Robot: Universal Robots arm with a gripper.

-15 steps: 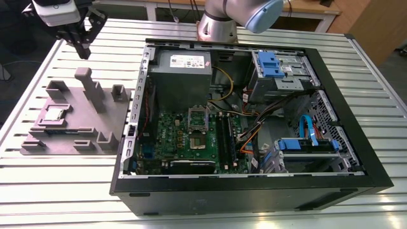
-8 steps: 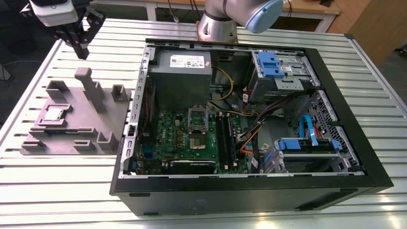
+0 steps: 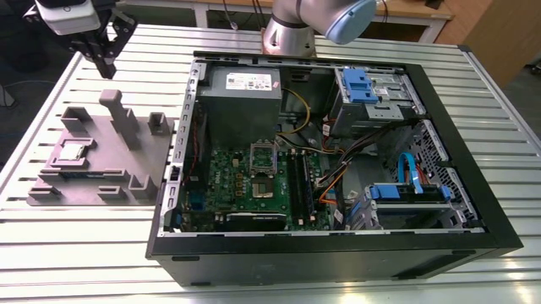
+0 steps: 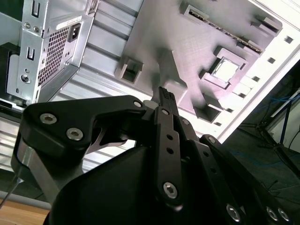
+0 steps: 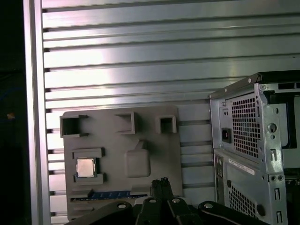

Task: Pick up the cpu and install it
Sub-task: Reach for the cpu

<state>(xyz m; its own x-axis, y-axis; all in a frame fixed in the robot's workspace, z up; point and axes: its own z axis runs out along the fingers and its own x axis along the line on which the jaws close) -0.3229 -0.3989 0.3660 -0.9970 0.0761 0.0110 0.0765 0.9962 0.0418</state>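
Observation:
The cpu (image 3: 72, 151) is a small silvery square lying flat in a recess of a grey holder block (image 3: 127, 161) at the exterior view's left. It also shows in both wrist views, as the cpu (image 4: 226, 69) and the cpu (image 5: 85, 167) in its recess. My gripper (image 3: 106, 71) hangs in the air above the table beyond the far end of the block, well apart from the chip. Its black fingers point down and are pressed together with nothing between them, as seen on the gripper (image 5: 162, 182) and the gripper (image 4: 165, 95).
An open black computer case (image 3: 473, 190) lies on the slatted metal table (image 3: 85, 266), beside the block. Inside are a green motherboard (image 3: 228, 183), a grey power supply (image 3: 241, 95), cables and blue drive brackets. Several posts (image 3: 111, 111) stick up from the block.

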